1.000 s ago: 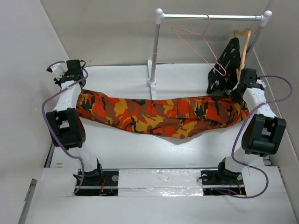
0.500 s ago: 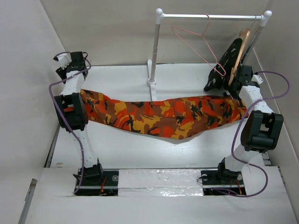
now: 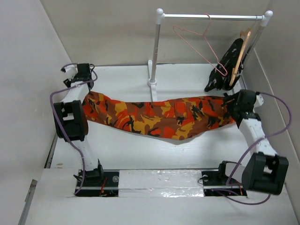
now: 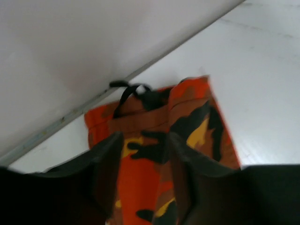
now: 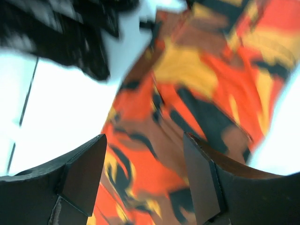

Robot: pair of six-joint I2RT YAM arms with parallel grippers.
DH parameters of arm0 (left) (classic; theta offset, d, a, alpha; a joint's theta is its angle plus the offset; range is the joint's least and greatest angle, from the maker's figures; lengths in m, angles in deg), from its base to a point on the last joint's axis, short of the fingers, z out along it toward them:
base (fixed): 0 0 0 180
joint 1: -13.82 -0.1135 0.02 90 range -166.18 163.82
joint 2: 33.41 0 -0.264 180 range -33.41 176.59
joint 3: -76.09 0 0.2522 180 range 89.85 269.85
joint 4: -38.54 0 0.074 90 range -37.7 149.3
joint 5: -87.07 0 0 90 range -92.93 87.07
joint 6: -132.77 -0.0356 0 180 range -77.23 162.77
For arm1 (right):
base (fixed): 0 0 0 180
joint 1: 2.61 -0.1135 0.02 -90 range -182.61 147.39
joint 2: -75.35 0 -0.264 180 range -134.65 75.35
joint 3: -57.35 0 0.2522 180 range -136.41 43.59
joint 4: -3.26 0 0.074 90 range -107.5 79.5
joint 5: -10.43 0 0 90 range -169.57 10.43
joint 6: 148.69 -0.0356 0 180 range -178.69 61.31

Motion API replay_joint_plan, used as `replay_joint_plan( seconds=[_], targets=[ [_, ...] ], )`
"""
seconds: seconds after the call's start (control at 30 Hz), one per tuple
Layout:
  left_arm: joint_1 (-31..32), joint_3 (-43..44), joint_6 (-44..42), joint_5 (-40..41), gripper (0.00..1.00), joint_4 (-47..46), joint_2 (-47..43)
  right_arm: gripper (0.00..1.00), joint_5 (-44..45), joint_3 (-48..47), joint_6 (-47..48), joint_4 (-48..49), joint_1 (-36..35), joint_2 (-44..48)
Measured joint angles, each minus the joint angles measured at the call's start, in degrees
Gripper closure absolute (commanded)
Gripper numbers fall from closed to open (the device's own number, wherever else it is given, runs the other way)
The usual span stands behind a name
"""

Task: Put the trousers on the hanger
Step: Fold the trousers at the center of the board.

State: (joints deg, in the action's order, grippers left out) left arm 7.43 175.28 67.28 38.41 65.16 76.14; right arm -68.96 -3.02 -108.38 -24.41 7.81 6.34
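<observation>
trousers [image 3: 159, 117] lie stretched lengthwise across the mid worktop [image 3: 140, 154]. one end is close to the left edge nr the far-left corner, the other close to the right edge below the black garment [image 3: 225, 68]. the middle looks a bit rucked along its near side.

left gripper [image 4: 143, 138] sits over the left end. its jaws are apart w/ a modest gap, and cloth shows through it lying flat, so nothing looks pinched. right gripper [image 5: 144, 138] is over the right end w/ jaws wide apart and fabric below them, not clamped.

pink hanger [image 3: 199, 40] hangs by its hook from the rail [image 3: 211, 17] at the far edge, well apart from the trousers. the wooden hanger [image 3: 241, 51] w/ the black garment hangs nr the far-right corner.

probably the cloth is spread long so each arm gets an end and the legs can be folded or fed thru the hanger w/o bunching. task looks early, as nothing is on the hanger yet. next likely needs a firm grip at both ends. risk: the thin wire hanger swings when cloth touches it.
</observation>
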Motion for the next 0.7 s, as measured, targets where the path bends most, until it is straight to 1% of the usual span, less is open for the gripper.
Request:
replay_joint_plan(
  seconds=[0.07,0.1,0.13,0.17,0.2,0.23,0.27,0.3,0.33,0.4,0.5,0.57,0.7],
  targets=[
    [-0.9,-6.3,1.8,-1.5,0.73,0.4,-3.7,0.44,-2.0,5.7,0.5,1.9,0.0,5.6],
    [-1.7,-8.8,2.7,-2.4,0.74,0.6,-5.4,0.54,-3.0,8.7,0.8,2.6,-0.1,8.8],
    [-2.7,-10.6,3.7,-3.4,0.75,0.7,-6.9,0.85,-3.9,11.3,1.2,2.6,-0.3,12.2],
    [-3.8,-12.0,4.4,-4.3,0.77,0.6,-8.0,0.97,-4.8,13.6,2.1,2.5,-0.6,15.7],
    [-4.7,-12.8,5.1,-5.0,0.77,0.6,-8.8,1.0,-5.5,15.3,2.4,2.4,-0.9,19.1],
    [-5.6,-13.5,5.5,-5.4,0.74,0.4,-9.3,1.0,-6.3,16.7,3.1,2.3,-1.2,22.4],
    [-6.6,-13.9,5.9,-5.9,0.71,0.2,-9.5,1.0,-7.1,17.7,4.1,2.1,-1.5,25.4],
    [-7.3,-14.3,5.9,-6.5,0.65,-0.3,-9.6,1.0,-8.3,18.4,5.2,1.7,-1.6,28.4],
    [-7.7,-14.6,5.8,-7.3,0.63,-0.6,-9.6,1.0,-9.6,19.0,6.3,1.2,-1.7,31.2],
    [-8.0,-14.6,5.9,-8.7,0.54,-0.4,-9.1,1.0,-12.3,20.2,8.5,0.1,-1.9,37.7],
    [-8.1,-14.1,6.0,-10.4,0.54,-0.3,-7.4,0.99,-16.7,21.7,11.0,-1.4,-1.9,45.7],
    [-8.2,-13.8,5.9,-11.7,0.54,-0.7,-5.7,1.0,-19.8,22.6,11.9,-1.9,-2.0,48.5],
    [-8.3,-13.2,5.9,-13.7,0.6,-0.6,-2.6,1.0,-24.3,23.3,13.6,-2.6,-2.3,46.9]
  ],
)
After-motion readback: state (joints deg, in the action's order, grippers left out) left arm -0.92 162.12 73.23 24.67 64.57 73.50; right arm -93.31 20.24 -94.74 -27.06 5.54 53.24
